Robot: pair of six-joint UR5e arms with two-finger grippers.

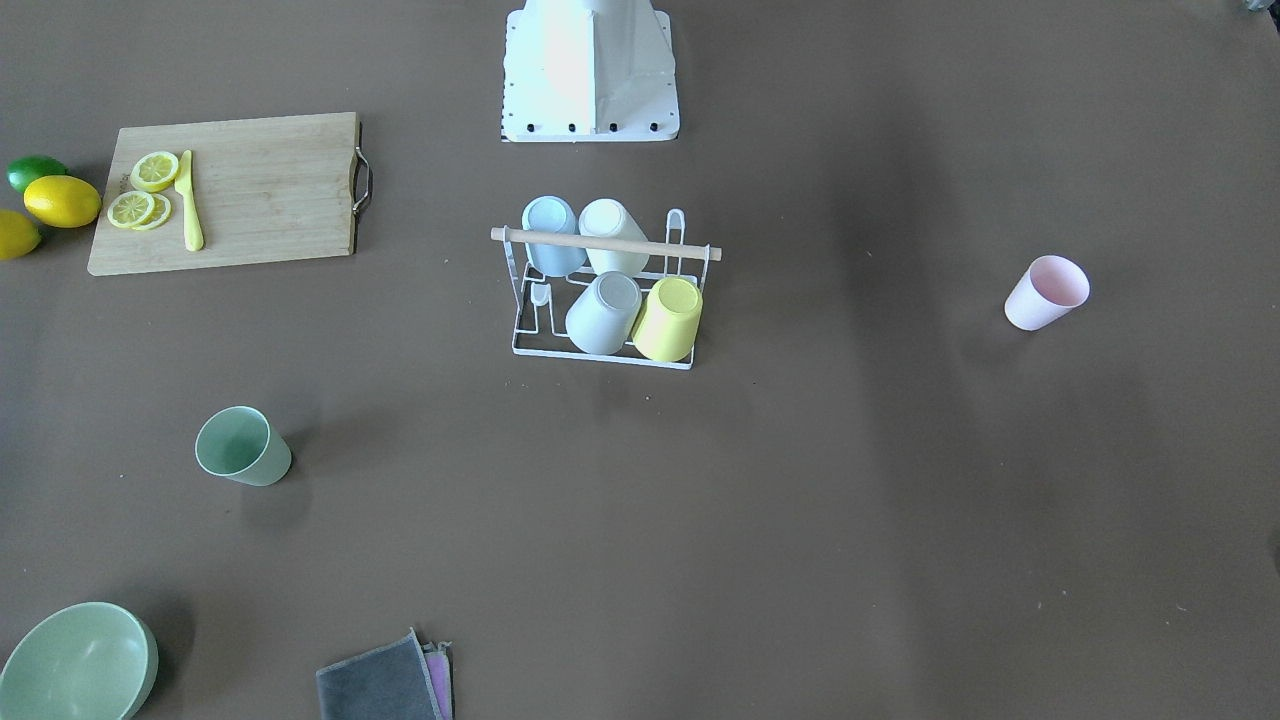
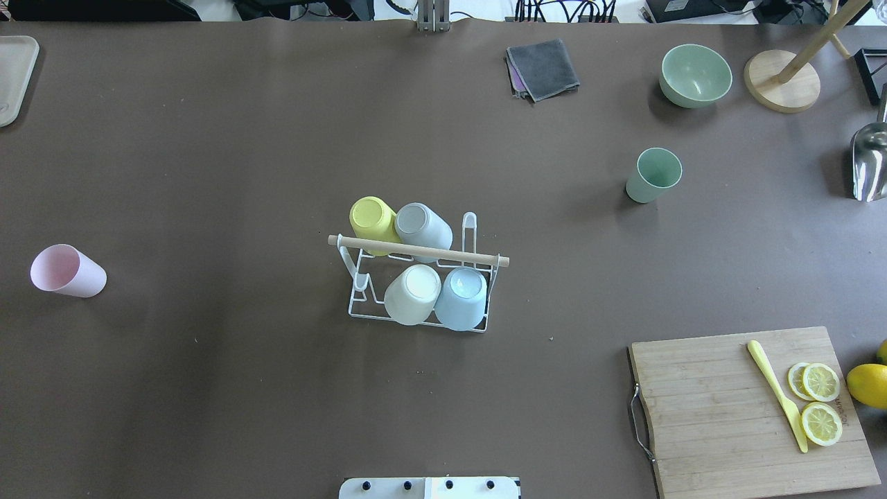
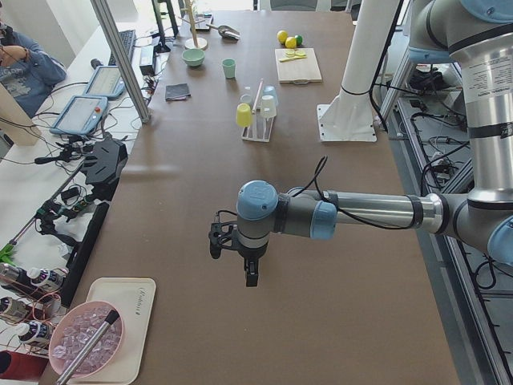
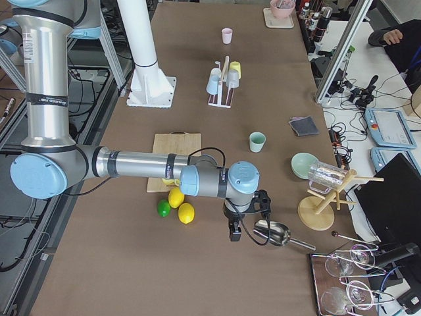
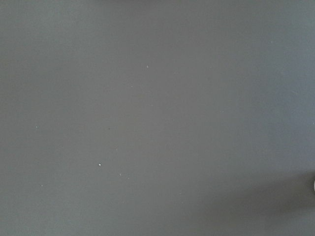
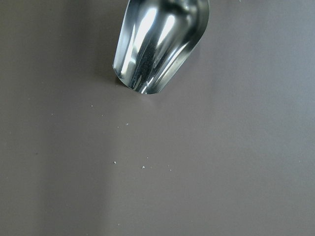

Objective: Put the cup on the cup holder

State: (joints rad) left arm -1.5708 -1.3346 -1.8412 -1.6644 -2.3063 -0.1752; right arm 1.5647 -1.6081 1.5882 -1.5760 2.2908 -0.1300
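A pink cup [image 2: 68,272] stands near the left edge of the table [image 2: 208,416], a green cup [image 2: 653,174] toward its far right corner. The mid-table holder [image 2: 485,259] carries four. The left gripper [image 3: 251,279] and right gripper [image 4: 233,234] hang at the ends, opening unreadable. Likely pre-grasp: next, reach a cup.

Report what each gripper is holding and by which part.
Nothing seen held: left gripper and right gripper hang bare above the table. Open or shut: cannot tell.
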